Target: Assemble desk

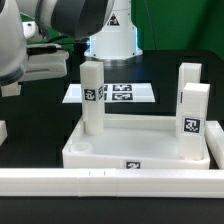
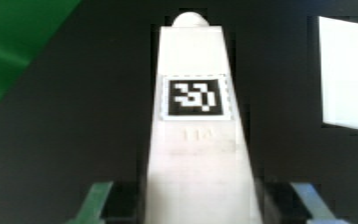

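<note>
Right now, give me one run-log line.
gripper: straddling leg, grip unclear | tabletop: lying flat

**White arm, dark joints**

The glossy white robot arm with rounded shells (image 1: 40, 35) had a dark grey curved joint band, a white conical base (image 1: 112, 35) bearing a small black triangular marking, and metal fingers (image 2: 103, 200) with black pads

White tabletop (image 1: 140, 150) and legs (image 1: 92, 95) (each with black-and-white tags) on a black table (image 1: 40, 120).
</note>
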